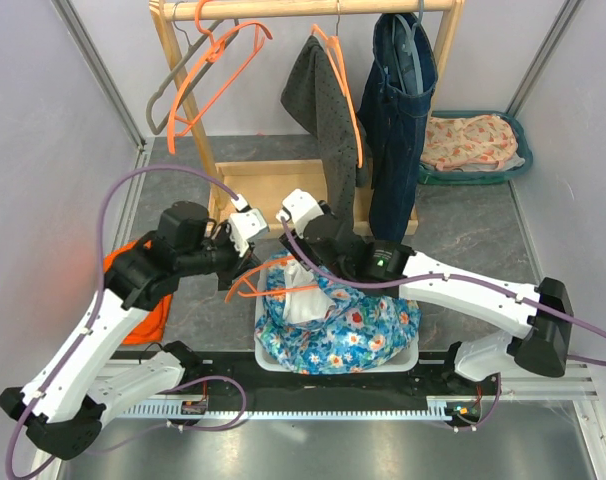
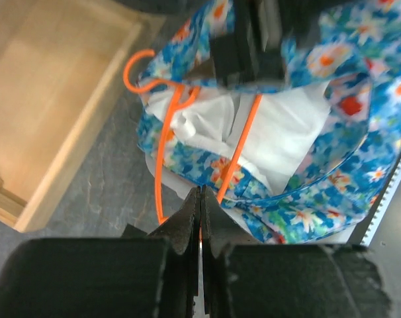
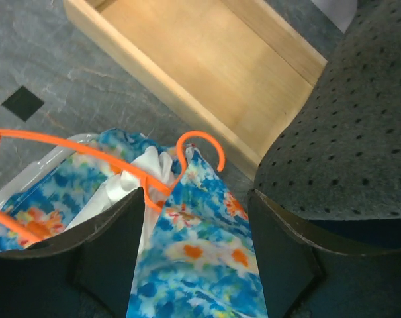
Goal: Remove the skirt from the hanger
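The blue floral skirt (image 1: 353, 335) with its white lining lies bunched in a white bin (image 1: 266, 356) at the near middle. An orange hanger (image 1: 245, 290) is still threaded through it, and its hook shows in the right wrist view (image 3: 202, 140). My left gripper (image 1: 241, 262) is shut on the hanger's wire (image 2: 162, 152) at the skirt's left edge, its tips (image 2: 200, 193) pressed together. My right gripper (image 1: 301, 268) is open just above the skirt (image 3: 194, 265). A band of floral cloth runs between its spread fingers (image 3: 195, 199).
A wooden rack base (image 1: 273, 190) stands just behind the bin. A grey dotted garment (image 1: 323, 110), denim (image 1: 395, 110) and empty hangers (image 1: 218, 70) hang from its rail. A green tray of cloth (image 1: 473, 145) is at the back right. Orange cloth (image 1: 148, 300) lies under the left arm.
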Robot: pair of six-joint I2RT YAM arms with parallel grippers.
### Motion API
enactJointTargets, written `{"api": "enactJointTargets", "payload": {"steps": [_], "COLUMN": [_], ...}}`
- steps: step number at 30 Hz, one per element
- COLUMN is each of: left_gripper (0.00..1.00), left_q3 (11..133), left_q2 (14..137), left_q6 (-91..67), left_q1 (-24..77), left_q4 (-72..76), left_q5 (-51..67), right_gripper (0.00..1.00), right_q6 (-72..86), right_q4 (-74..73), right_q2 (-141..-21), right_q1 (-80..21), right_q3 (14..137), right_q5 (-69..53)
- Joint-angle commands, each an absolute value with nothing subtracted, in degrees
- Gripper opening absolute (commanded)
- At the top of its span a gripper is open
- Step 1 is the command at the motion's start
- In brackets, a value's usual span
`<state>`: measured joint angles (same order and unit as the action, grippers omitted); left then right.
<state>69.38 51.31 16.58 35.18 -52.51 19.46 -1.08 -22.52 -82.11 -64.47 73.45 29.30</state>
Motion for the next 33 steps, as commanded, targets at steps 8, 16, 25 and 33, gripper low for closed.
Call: {"api": "enactJointTargets", "payload": {"steps": [8, 16, 25, 33], "left_gripper": [0.02, 0.02, 0.02, 0.02], "left_q3": [55.47, 53.53, 51.68, 51.33], "left_q2": [55.10, 63.54, 68.99, 69.52], "left_q6": [18.63, 21.44, 22.67, 23.20], "left_q1": [35.33, 34.80, 34.54, 34.45], "left_q4": [-41.05, -35.07, -31.55, -30.41], "left_q5": [14.60, 13.97, 13.97, 13.45], "right_gripper": [0.69, 0.69, 0.70, 0.69], "right_q6": [4.57, 5.98, 7.82, 9.40], "right_q4": [-12.92, -13.97, -16.87, -19.25], "right_q2": [-76.73, -68.39, -59.51, -56.34], "right_q1": [-61.44, -61.26, -61.26, -61.26], "right_q3": [61.10, 58.27, 60.38, 60.82], "right_q5": [28.83, 30.84, 31.91, 32.26]}}
